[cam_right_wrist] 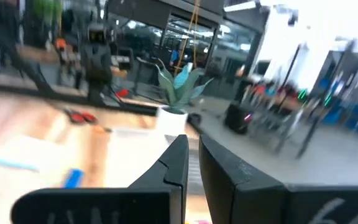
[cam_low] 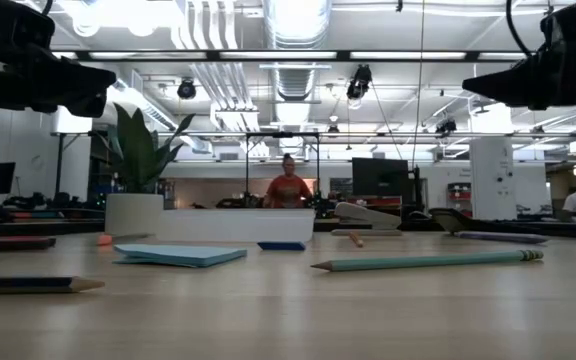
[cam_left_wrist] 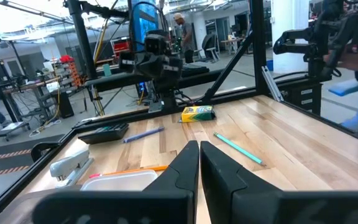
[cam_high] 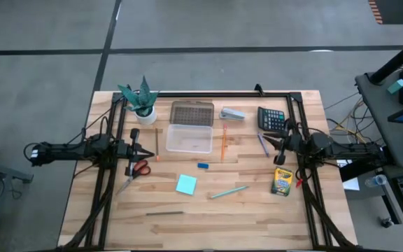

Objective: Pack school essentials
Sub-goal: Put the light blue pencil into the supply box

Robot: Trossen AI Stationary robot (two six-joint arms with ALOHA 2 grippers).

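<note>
The school things lie loose on the wooden table. Red-handled scissors (cam_high: 140, 168) lie just near-side of my left gripper (cam_high: 150, 152). The light-blue notepad (cam_high: 186, 184), blue eraser (cam_high: 203, 166) and teal pencil (cam_high: 229, 191) lie mid-table, and a grey pencil (cam_high: 163, 213) lies nearer the near edge. An orange pencil (cam_high: 224, 143) lies beside the clear box (cam_high: 189, 138). A blue pen (cam_high: 263, 143) and the crayon box (cam_high: 280, 182) lie by my right gripper (cam_high: 266, 141). Both grippers hover above the table, shut and holding nothing, pointing toward each other (cam_left_wrist: 199, 149) (cam_right_wrist: 192, 142).
A grey lid (cam_high: 192, 112) lies behind the clear box. A grey stapler (cam_high: 233, 113), a black calculator (cam_high: 271, 119) and a potted plant (cam_high: 142, 101) stand along the far side. A black frame (cam_high: 208, 94) borders the table. A person (cam_low: 288, 188) stands far off in the room.
</note>
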